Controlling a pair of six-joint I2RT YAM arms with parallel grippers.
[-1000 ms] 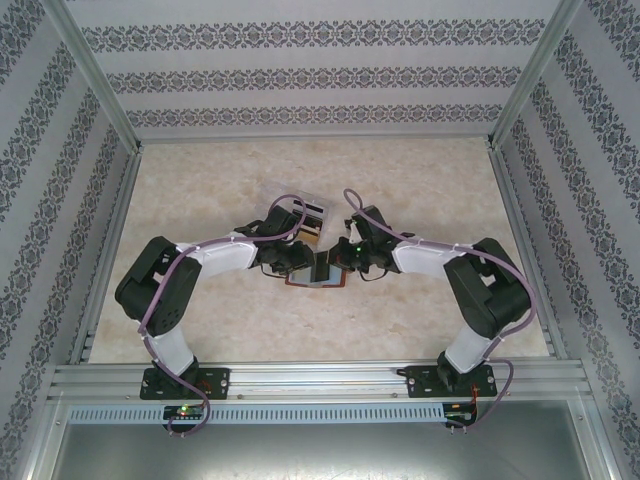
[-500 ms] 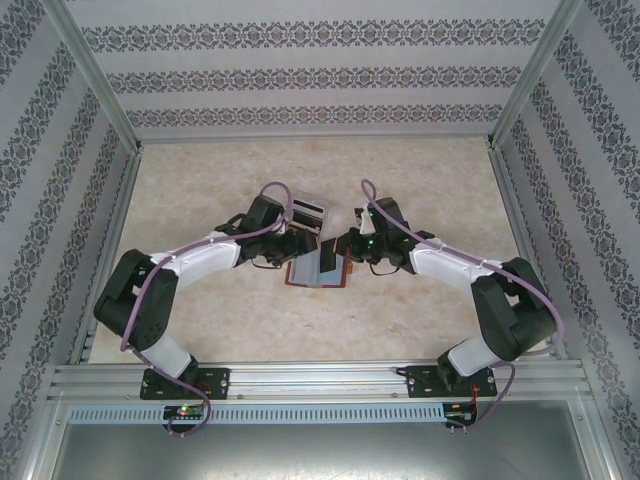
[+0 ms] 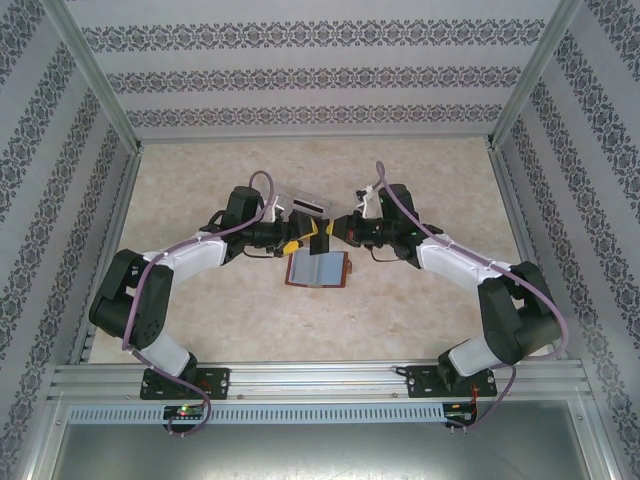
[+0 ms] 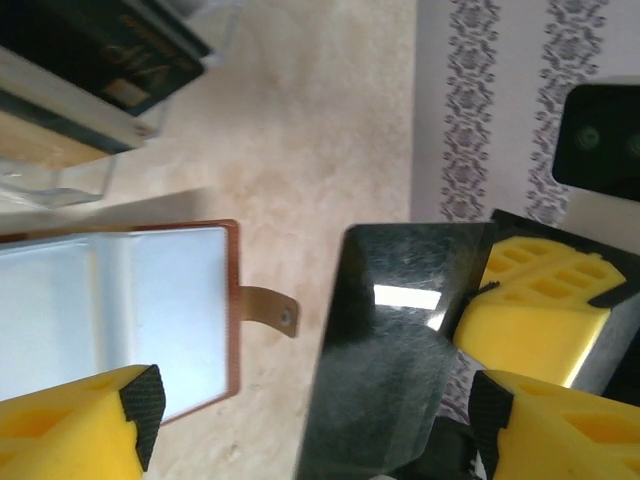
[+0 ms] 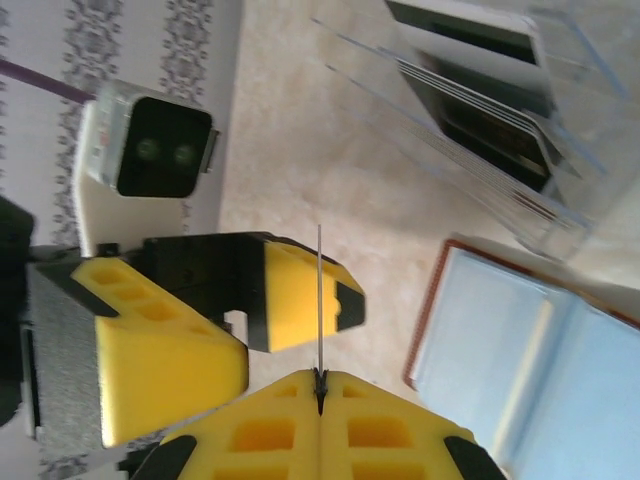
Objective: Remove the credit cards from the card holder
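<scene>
The brown card holder (image 3: 318, 268) lies open on the table, its clear pockets up, and shows again as the card holder (image 4: 120, 310) and the card holder (image 5: 540, 360). Above its far edge, my right gripper (image 3: 334, 231) is shut on a black credit card (image 3: 322, 238). In the right wrist view the right gripper (image 5: 319, 385) pinches the card (image 5: 319, 290) edge-on. My left gripper (image 3: 304, 238) faces it, open. In the left wrist view the card (image 4: 400, 340) stands between the spread fingers of the left gripper (image 4: 315, 410), and I cannot tell whether it touches them.
A clear acrylic box (image 3: 300, 207) with several dark cards standing in it sits just beyond the holder, close to both grippers; it shows again as the box (image 4: 80, 90) and the box (image 5: 490, 110). Patterned walls and metal rails enclose the table.
Both grippers have moved away from the arm bases, off the holder towards the box, taking the card along. The left gripper has opened wide; the right stays shut on the card.
</scene>
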